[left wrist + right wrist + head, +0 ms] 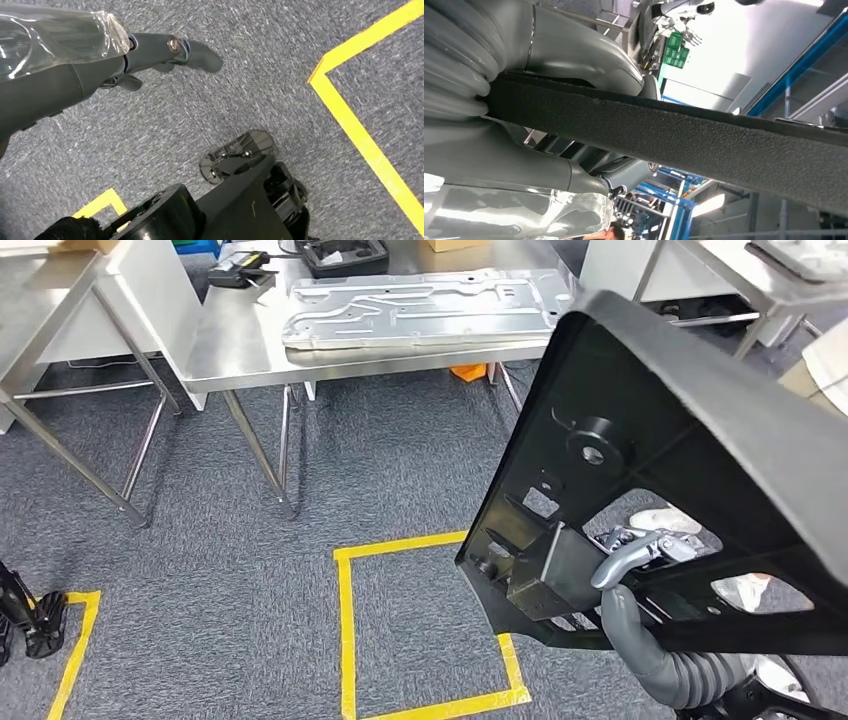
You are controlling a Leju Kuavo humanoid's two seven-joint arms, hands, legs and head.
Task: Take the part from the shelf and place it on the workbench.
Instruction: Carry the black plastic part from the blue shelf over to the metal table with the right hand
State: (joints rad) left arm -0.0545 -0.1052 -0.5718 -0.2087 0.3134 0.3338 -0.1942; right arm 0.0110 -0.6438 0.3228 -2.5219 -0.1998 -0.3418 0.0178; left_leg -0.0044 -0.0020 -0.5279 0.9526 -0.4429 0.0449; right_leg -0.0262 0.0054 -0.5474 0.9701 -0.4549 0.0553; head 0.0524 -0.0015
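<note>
The left hand hangs over grey carpet with nothing in it, fingers loosely extended. A steel workbench stands ahead, carrying a silver metal plate. On the right, the right hand grips the black part, which is held tilted above the floor

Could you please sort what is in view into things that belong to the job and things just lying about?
Job:
black part
right hand, gripping it
steel workbench

Lying about:
silver metal plate
black tray
yellow floor tape
left hand, hanging over carpet
</note>
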